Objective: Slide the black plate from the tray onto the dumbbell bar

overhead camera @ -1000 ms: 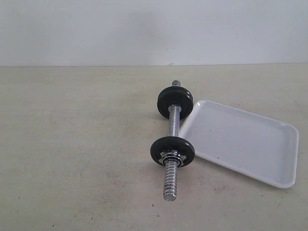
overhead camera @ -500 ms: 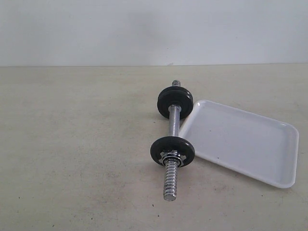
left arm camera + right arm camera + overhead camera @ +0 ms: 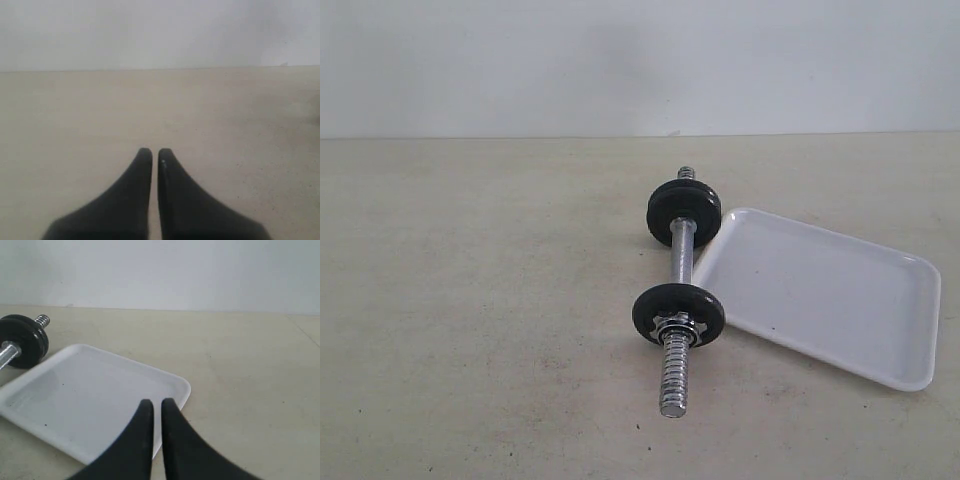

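The dumbbell bar (image 3: 681, 262) lies on the table, its threaded near end pointing toward the front edge. One black plate (image 3: 705, 310) sits on the bar near that end with a silver nut (image 3: 676, 327) against it. A second black plate (image 3: 683, 207) sits at the far end. The white tray (image 3: 820, 295) lies just right of the bar and holds nothing. My right gripper (image 3: 153, 403) is shut and empty over the tray (image 3: 85, 405) corner, with the far plate (image 3: 25, 340) beyond. My left gripper (image 3: 151, 151) is shut and empty above bare table. Neither gripper shows in the exterior view.
A plain pale wall (image 3: 640, 60) closes off the back of the beige table (image 3: 470, 300). The tray's left corner lies close against the bar between the two plates.
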Tool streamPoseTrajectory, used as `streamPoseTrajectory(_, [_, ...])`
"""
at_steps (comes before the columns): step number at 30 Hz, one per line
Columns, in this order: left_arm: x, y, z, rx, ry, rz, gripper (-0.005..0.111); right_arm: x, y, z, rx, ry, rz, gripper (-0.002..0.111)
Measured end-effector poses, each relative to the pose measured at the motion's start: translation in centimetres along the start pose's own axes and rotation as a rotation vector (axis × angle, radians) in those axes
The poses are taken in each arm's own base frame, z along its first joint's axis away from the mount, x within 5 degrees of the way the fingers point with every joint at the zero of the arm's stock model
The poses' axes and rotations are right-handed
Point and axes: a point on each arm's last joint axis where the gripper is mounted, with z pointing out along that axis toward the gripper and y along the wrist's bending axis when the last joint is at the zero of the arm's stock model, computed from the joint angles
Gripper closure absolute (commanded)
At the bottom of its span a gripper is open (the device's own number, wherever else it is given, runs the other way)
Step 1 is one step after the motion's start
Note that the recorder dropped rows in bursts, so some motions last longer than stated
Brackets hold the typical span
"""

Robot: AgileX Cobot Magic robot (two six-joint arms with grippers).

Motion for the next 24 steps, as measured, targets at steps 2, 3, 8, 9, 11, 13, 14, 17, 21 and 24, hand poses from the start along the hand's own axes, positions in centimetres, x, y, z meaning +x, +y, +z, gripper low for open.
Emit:
streamPoseTrajectory(2, [0.00,0.00,0.00,0.000,0.000,0.000,0.103,0.00,0.00,0.00,0.000,0.000,0.000,0.104])
streamPoseTrajectory(3, [0.00,0.00,0.00,0.000,0.000,0.000,0.103,0.00,0.00,0.00,0.000,0.000,0.000,0.104])
streamPoseTrajectory(8, [0.00,-0.01,0.00,0.002,0.000,0.000,0.103,0.00,0.00,0.00,0.000,0.000,0.000,0.104])
streamPoseTrajectory(9, [0.00,-0.08,0.00,0.014,0.000,0.003,0.103,0.00,0.00,0.00,0.000,0.000,0.000,0.104])
streamPoseTrajectory(11, [0.00,-0.14,0.00,0.024,-0.001,0.005,0.103,0.00,0.00,0.00,0.000,0.000,0.000,0.104])
streamPoseTrajectory(13, [0.00,-0.16,-0.01,0.028,-0.001,0.006,0.103,-0.02,0.00,0.00,0.000,-0.002,0.000,0.104])
streamPoseTrajectory(14, [0.00,-0.15,-0.01,0.028,-0.001,0.006,0.103,-0.02,0.00,0.00,0.000,-0.002,0.000,0.104])
streamPoseTrajectory(17, [0.00,-0.15,-0.01,0.028,-0.001,0.006,0.103,-0.02,0.00,0.00,0.000,-0.002,0.000,0.104])
streamPoseTrajectory(21, [0.00,-0.15,-0.01,0.028,-0.001,0.006,0.103,-0.02,0.00,0.00,0.000,-0.002,0.000,0.104])
streamPoseTrajectory(24, [0.00,-0.15,-0.01,0.028,-0.001,0.006,0.103,-0.02,0.00,0.00,0.000,-0.002,0.000,0.104])
